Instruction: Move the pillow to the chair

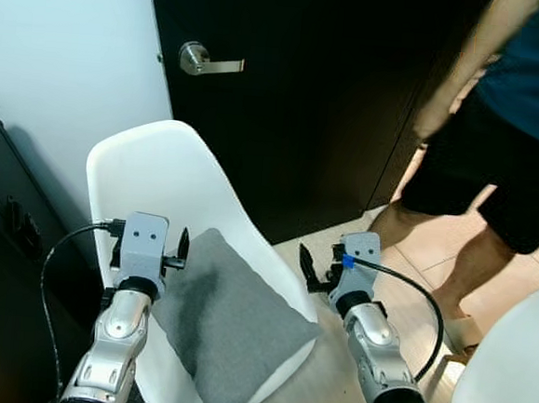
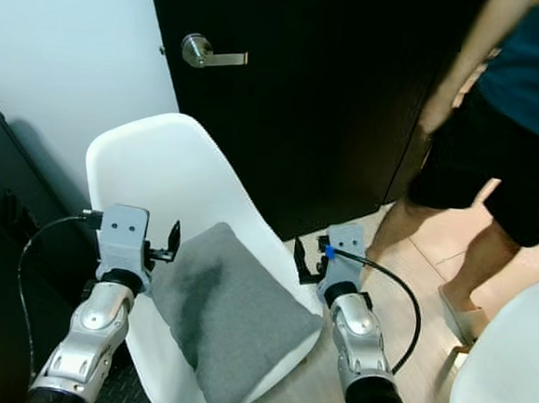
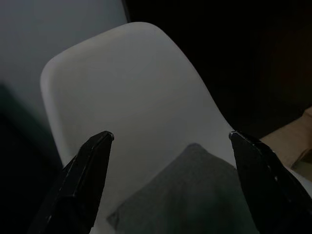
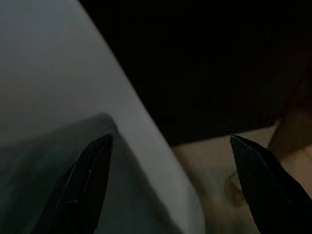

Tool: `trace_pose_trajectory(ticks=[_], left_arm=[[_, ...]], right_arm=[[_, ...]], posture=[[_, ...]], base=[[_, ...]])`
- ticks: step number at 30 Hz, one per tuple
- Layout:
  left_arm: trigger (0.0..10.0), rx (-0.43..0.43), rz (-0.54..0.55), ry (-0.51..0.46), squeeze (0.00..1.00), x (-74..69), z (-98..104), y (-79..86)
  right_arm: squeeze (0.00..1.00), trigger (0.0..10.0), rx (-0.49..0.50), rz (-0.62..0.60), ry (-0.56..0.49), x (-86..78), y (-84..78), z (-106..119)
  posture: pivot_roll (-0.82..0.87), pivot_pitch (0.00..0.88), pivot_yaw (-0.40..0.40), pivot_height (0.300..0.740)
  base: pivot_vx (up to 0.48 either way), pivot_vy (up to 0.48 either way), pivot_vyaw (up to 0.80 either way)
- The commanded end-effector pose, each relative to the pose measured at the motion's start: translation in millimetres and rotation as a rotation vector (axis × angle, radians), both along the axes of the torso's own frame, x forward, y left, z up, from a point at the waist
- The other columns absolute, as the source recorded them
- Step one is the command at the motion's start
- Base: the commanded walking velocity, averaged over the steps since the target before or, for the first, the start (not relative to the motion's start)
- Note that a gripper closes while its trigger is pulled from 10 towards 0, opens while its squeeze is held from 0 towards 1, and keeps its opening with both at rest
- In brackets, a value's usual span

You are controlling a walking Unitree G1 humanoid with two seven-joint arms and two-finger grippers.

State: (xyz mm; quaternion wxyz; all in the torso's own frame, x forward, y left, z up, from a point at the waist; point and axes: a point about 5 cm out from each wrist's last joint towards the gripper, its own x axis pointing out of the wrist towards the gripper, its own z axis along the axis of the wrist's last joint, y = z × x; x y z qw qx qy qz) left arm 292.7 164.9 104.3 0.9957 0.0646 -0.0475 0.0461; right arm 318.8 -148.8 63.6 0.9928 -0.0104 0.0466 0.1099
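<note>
Pillow (image 1: 225, 327) lies on the chair (image 1: 164, 179) seat, between both hands, long axis running diagonally from back-left to the front-right edge. Left hand (image 1: 174, 253) at its upper left corner, fingers spread, holding nothing; right hand (image 1: 318, 269) just off the chair's right rim, also spread & empty. Left is nearer. Pillow: grey fabric, soft, slightly dented, front corner overhanging. Beyond: dark door (image 1: 334, 95), person (image 1: 498, 145) standing at right.

Grey pillow (image 1: 227, 320) lies seemingly flat on white chair (image 1: 159, 179).
</note>
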Motion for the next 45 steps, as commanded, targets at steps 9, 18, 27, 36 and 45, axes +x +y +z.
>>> trace_pose_trajectory(ticks=[9,18,27,36,45], left_arm=[[10.0,-0.021,0.057,0.050,0.00,-4.7,-13.3,6.3],[10.0,-0.031,0.068,0.046,0.00,-6.2,-15.0,7.6],[10.0,-0.084,0.102,0.042,0.00,-6.3,-15.4,10.6],[10.0,-0.087,0.116,0.029,0.00,-4.0,-13.0,11.8],[10.0,-0.063,0.116,0.026,0.00,-4.1,-12.5,10.7]], right_arm=[[0.00,10.0,0.005,0.015,0.048,-6.4,5.0,-11.2],[0.00,10.0,0.004,0.023,0.047,-4.8,6.0,-10.5],[0.00,10.0,0.004,0.031,0.045,-4.2,8.4,-10.1],[0.00,10.0,0.004,0.038,0.040,-2.0,9.8,-8.2],[0.00,10.0,0.006,0.043,0.036,-1.3,11.6,-7.3]], posture=[[0.03,0.086,0.002,0.740],[0.04,0.083,0.001,0.740],[0.04,0.086,-0.003,0.740],[0.04,0.083,-0.008,0.740],[0.04,0.084,-0.007,0.740]], base=[[0.000,0.000,0.00],[0.000,-0.320,0.00],[0.000,-0.053,0.00],[0.000,0.000,0.00],[0.000,-0.389,0.00]])
